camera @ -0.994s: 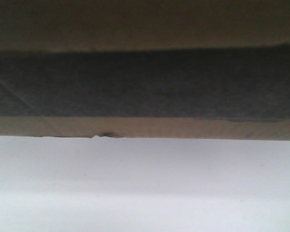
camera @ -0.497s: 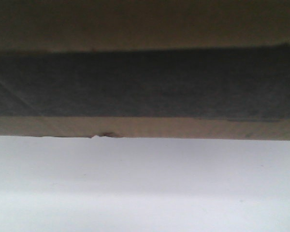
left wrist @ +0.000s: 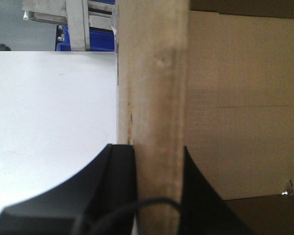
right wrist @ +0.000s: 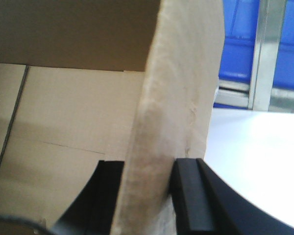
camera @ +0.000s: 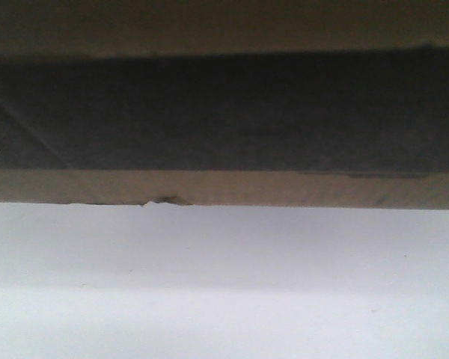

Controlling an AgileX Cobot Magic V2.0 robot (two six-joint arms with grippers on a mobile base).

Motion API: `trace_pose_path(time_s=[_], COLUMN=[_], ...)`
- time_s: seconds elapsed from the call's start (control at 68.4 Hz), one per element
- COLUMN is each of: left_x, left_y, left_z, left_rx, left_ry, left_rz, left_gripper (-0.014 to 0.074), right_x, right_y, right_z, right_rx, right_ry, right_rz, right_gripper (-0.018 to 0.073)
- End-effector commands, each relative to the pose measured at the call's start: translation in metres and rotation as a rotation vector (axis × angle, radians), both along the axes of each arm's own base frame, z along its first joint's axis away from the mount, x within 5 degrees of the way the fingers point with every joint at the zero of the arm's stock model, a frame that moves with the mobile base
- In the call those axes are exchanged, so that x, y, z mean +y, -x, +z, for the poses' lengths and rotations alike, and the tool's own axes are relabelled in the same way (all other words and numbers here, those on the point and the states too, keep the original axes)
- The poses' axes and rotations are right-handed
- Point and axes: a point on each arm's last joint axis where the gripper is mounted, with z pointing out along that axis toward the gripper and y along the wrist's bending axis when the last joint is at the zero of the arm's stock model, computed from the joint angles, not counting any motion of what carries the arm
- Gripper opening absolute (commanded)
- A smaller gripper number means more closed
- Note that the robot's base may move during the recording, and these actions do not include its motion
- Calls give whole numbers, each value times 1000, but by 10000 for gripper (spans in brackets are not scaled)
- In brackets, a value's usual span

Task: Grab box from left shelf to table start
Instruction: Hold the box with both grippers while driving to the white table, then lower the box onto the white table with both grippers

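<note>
box [camera: 224, 112] higher, both claws [left wrist: 157, 152] [right wrist: 147, 164] tight

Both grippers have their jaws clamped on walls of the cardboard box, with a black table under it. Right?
No: the table is white, not black, as the front-facing view shows. The left gripper and right gripper do clamp walls of the box.
</note>
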Motion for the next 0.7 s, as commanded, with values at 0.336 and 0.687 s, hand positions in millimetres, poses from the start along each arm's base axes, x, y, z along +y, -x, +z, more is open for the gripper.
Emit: trace_pose_path(time_s=[0.336, 0.687], left_x=[-49, -90], left_y=[-93, -182], left_z=[50, 18], left_rx=[0, 165], left_ry=[38, 31], left_rz=[62, 100], left_gripper=[-92, -92], right_x=[-4, -8], right_y=[-128, -210], right_z=[40, 6], right_rx=[180, 371], right_ry=[4, 21], right_rz=[8, 8], right_gripper=[58, 58])
